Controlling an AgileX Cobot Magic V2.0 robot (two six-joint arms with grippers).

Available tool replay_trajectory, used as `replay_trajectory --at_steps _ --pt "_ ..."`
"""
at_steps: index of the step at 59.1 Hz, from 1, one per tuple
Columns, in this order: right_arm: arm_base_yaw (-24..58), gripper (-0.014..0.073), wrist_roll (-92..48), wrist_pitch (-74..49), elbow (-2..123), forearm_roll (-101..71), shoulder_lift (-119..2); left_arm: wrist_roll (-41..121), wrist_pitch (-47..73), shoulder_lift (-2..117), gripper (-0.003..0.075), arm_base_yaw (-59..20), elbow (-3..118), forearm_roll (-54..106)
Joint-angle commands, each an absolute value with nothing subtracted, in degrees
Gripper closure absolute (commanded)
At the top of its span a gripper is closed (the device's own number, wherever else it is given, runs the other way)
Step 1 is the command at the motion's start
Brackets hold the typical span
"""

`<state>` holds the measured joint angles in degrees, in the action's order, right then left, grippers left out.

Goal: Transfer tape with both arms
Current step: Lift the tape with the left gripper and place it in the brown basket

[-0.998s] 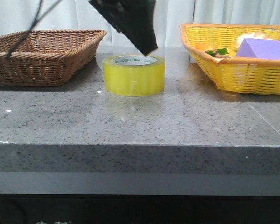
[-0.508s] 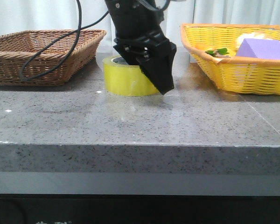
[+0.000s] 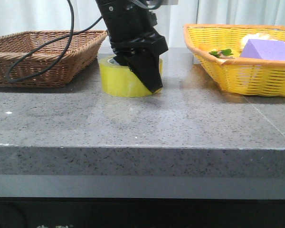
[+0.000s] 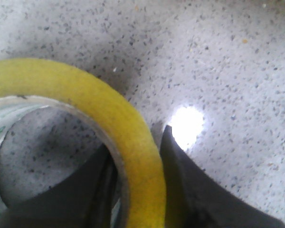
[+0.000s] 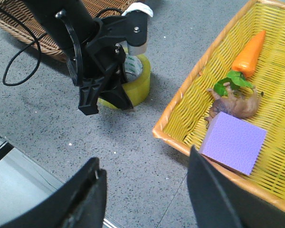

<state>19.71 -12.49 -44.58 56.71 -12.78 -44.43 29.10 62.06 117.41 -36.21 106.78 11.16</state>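
One left end effector [image 3: 149,76] straddling tape [image 3: 118,78] wall, right end effector [image 5: 142,190] wide, countertop [image 3: 204,123] around

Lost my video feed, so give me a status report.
Left gripper straddles tape wall, one finger inside core. Right gripper open, holding nothing. Tape on table. Nothing in the way.

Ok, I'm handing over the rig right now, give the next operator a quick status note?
Left gripper: jaws straddling the wall of the glossy yellow packing tape roll, one inside the core, one outside; grip not confirmed.
Right gripper: open, empty, hovering above the grey speckled stone table.
The tape sits on the table between the brown wicker basket and the yellow wicker basket.
Done: left arm at tape.
Left: close, lift, pass to right.
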Motion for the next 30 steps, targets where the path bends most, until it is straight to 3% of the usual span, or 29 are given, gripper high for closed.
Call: replay_trajectory --at_steps 1,30 --pt "19.4 0.0179 -12.4 -40.8 58.2 -12.9 -44.1 29.0 61.0 114.2 0.0597 -36.1 109.9 12.2" --pt "19.4 0.0179 -12.4 -40.8 58.2 -12.9 -44.1 19.6 64.4 114.2 0.0598 -32.9 125.1 11.2"
